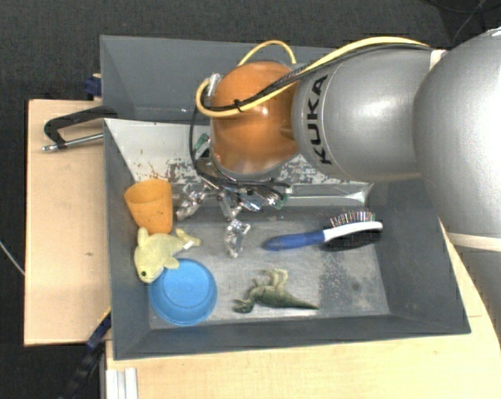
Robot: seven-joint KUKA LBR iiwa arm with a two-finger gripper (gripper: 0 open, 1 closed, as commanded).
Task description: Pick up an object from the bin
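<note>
My gripper (pixel 210 219) hangs below the orange cover over the bin's middle left, its two metal fingers spread open above the bin floor with nothing between them. One fingertip (pixel 236 238) points toward the bin's front, the other (pixel 186 199) toward an orange cup (pixel 150 205) just to its left. A yellow plush toy (pixel 157 253) lies below the cup, a short way left of the front fingertip. A brush with a blue handle (pixel 329 235) lies to the right of the gripper, apart from it.
A blue bowl (pixel 184 292) sits in the front left corner, against the plush toy. A green toy dinosaur (pixel 272 293) lies near the front wall. The big silver arm covers the bin's back right.
</note>
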